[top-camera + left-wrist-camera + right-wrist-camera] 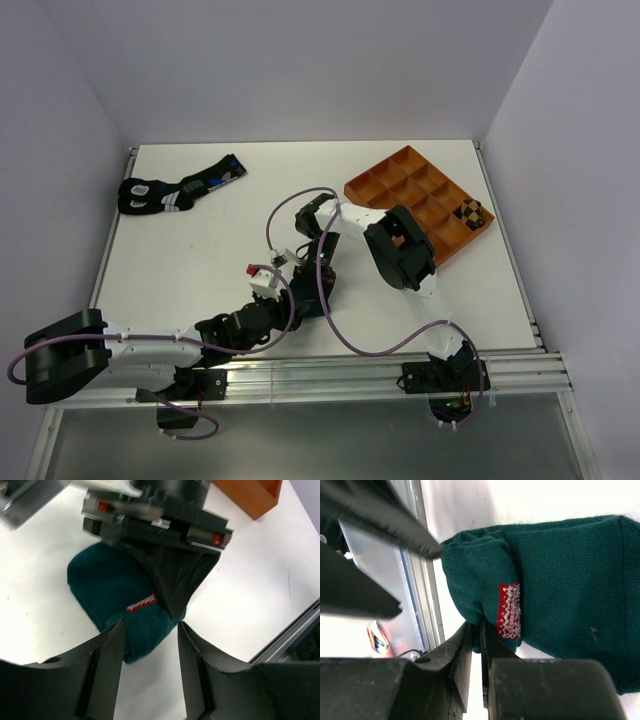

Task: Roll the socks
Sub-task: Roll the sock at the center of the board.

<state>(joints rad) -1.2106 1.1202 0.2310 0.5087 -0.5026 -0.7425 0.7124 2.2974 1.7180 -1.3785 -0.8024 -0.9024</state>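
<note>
The dark teal-green sock (112, 587) lies folded on the white table, a red-and-white patch (509, 611) showing on it. My right gripper (481, 630) is shut on the sock's folded edge; it also shows in the left wrist view (172, 602), coming down onto the sock. My left gripper (150, 625) is open, its jaws astride the sock's near end without touching it. In the top view both grippers (298, 298) (320, 275) meet at the table's middle front and hide the sock. The brown-and-black checkered sock (470, 213) sits rolled in a tray compartment.
An orange compartment tray (400, 180) stands at the back right. A dark sock pair with blue-and-white pattern (170, 190) lies at the back left. The metal rail of the table's front edge (417, 580) runs close to the teal sock.
</note>
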